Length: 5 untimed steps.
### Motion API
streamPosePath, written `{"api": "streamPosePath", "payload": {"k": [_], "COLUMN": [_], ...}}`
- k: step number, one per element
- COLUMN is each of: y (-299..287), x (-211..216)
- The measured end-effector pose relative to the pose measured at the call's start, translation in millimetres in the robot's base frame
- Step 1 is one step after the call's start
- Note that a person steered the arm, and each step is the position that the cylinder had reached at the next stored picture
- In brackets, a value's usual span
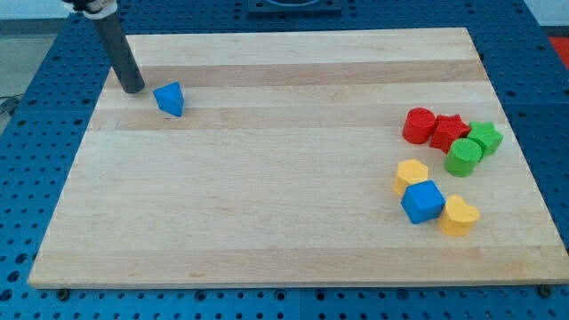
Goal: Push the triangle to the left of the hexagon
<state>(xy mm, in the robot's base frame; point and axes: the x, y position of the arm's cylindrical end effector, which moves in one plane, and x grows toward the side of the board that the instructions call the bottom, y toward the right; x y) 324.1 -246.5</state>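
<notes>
My tip sat near the view's top-left corner of the light wooden desk, just to the view's left of the small blue triangle block, close but with a thin gap, not touching as far as I could tell. End effector was a bare dark rod, nothing to clench or release, carrying nothing.

Taking the blue triangle block as landmark: the yellow hexagon-ish block lay far off toward the view's right and lower down, well apart. Shape was hard to confirm at this size; it was my best guess for the hexagon. Touching it on the lower right was a blue cube, then a yellow heart-like block. Above those was a cluster of red cylinder, red star, green cylinder, green star.

Key relation: the triangle lay to the view's right of my tip, so the tip was already behind it for a long rightward, slightly downward push. Judgement: stop short of the yellow hexagon-ish block.
</notes>
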Motion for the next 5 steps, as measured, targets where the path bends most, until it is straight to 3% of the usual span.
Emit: {"api": "streamPosePath", "payload": {"k": [1,3,5], "y": [0,69,142], "x": [0,5,70]}}
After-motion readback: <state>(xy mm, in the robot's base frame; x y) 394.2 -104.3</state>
